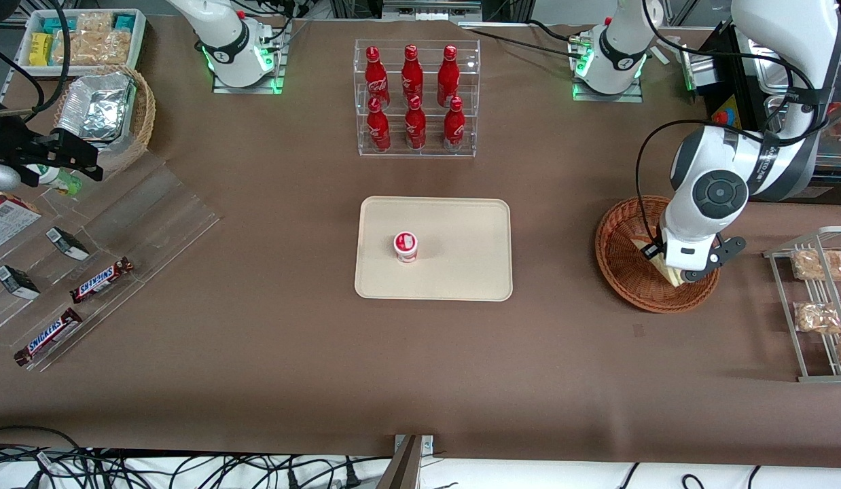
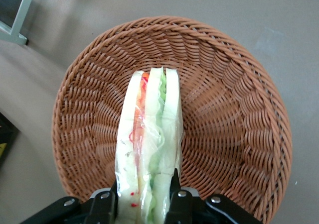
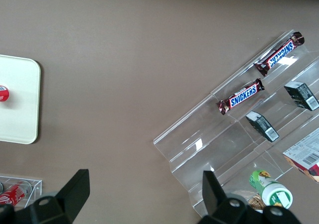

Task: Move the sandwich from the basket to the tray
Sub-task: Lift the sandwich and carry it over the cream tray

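Gripping the sandwich (image 2: 148, 149) by its two bread faces, the gripper (image 2: 145, 204) sat low over the basket (image 1: 621, 272), one finger pressed to each outer slice and the clear wrap pinched between pad and bread. The wedge was inside the basket, standing on edge with its filling layers showing between the slices and its narrow end pointing away from the fingers toward the basket's centre; whether it rested on the weave or had been raised just clear could not be told. Judged by its look, it was a light, soft thing: white bread gives under pressure, the wrap is slick, and the green and red filling could squeeze out if clamped hard. A hold across the broad faces at the thick end, as shown, seemed the sound choice, since the crust end is the stiffest part and a wide contact spreads the load. The tray (image 1: 461, 224) lay well apart from the basket, toward the parked arm's end of the table, with a small red-lidded cup (image 1: 405, 246) standing on it, leaving bare tray on the side nearer the basket.
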`<state>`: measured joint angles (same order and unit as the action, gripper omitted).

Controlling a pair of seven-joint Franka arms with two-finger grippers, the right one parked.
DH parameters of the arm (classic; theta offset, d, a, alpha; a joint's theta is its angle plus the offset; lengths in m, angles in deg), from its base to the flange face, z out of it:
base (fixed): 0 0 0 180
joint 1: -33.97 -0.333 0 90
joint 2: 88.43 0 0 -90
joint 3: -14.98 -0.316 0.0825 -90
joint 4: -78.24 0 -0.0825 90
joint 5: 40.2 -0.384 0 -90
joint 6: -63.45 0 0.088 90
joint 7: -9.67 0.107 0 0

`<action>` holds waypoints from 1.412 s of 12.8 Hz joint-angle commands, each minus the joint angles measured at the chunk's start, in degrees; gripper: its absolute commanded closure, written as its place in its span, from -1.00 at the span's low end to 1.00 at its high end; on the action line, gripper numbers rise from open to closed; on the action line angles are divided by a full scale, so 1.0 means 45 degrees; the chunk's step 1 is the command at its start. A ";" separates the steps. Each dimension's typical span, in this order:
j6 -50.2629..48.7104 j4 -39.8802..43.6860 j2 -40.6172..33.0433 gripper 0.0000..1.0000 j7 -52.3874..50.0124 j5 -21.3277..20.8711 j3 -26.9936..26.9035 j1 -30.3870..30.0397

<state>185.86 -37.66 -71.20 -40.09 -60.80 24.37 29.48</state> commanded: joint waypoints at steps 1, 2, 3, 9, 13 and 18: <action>-0.2329 0.1255 -0.0354 0.28 0.1579 0.0121 0.1034 -0.0058; -0.3093 0.1899 -0.0296 0.29 0.2009 0.0530 0.1464 -0.0058; -0.3603 0.2312 -0.0315 0.36 0.2632 0.0766 0.1817 -0.0038; -0.4020 0.3935 0.0094 0.35 0.3264 0.3110 0.4278 0.0273; -0.1915 0.3937 0.0776 0.33 0.1373 0.3562 0.4418 0.1833; 0.0139 0.3606 0.1656 0.30 -0.0266 0.2591 0.4359 0.3261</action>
<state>184.98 -21.86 -64.70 -38.10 -46.06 44.28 42.88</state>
